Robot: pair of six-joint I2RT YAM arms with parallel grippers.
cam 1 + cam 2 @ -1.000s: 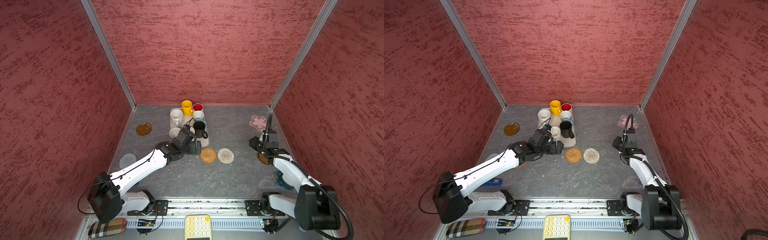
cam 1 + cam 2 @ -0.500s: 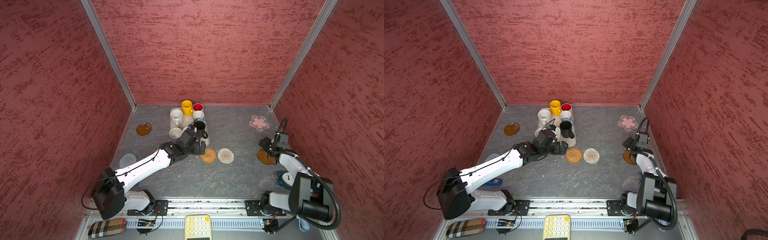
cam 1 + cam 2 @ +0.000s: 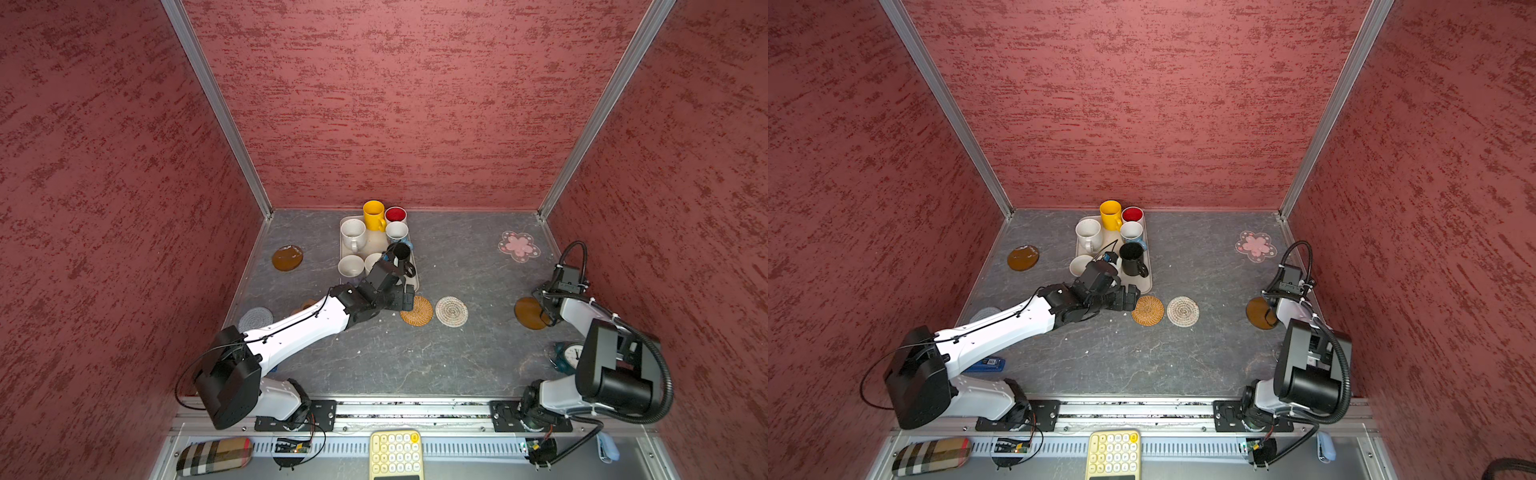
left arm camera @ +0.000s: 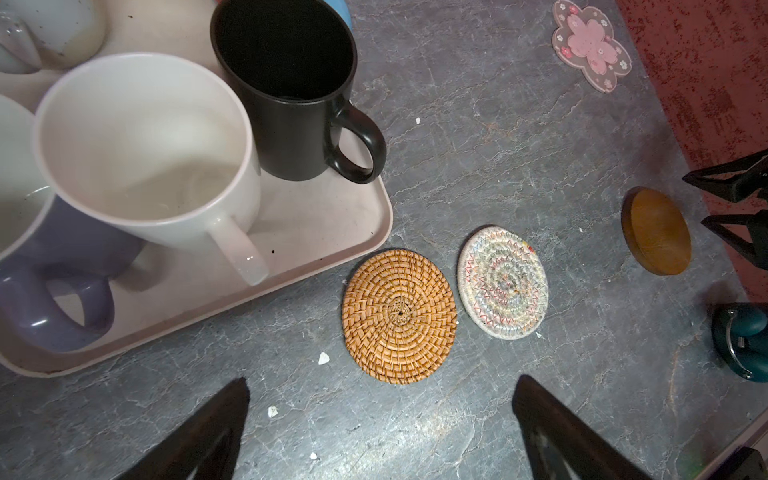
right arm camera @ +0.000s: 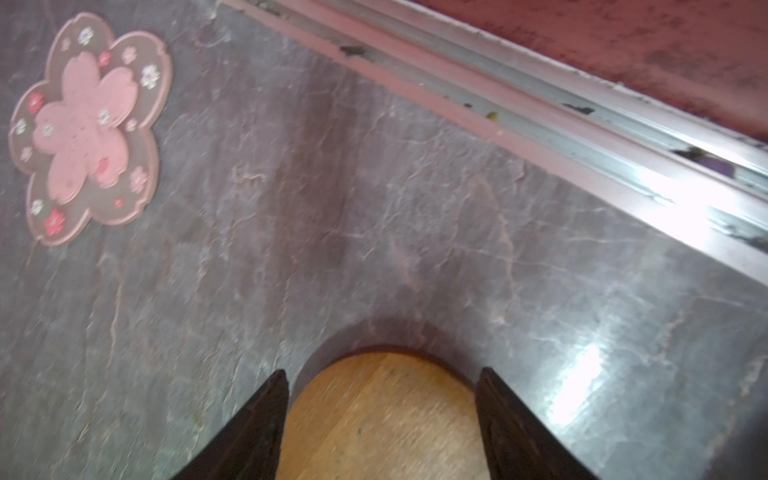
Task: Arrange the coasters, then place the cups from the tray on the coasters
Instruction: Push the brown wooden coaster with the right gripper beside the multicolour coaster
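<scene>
Several cups stand on the cream tray (image 3: 376, 245), among them yellow (image 3: 373, 214), black (image 3: 401, 257) and white (image 4: 141, 141). My left gripper (image 4: 382, 379) is open and empty, well above the table by the tray's near right corner, next to the rattan coaster (image 4: 399, 316) and the whitish woven coaster (image 4: 503, 282). My right gripper (image 5: 382, 371) is open astride an amber disc (image 5: 386, 415) that lies flat near the right wall. The pink flower coaster (image 3: 518, 246) lies behind it. At the left lie another amber disc (image 3: 287, 258) and a grey woven coaster (image 3: 255, 319).
A teal alarm clock (image 3: 567, 357) stands just in front of the right gripper. A small blue object (image 3: 986, 364) lies under the left arm. A calculator (image 3: 395, 455) and a plaid case (image 3: 214, 457) sit beyond the front rail. Red walls close three sides.
The right gripper's jaws have spread wide around the amber disc and its arm has swung toward the right wall. The left gripper has slid right along the tray's near edge.
</scene>
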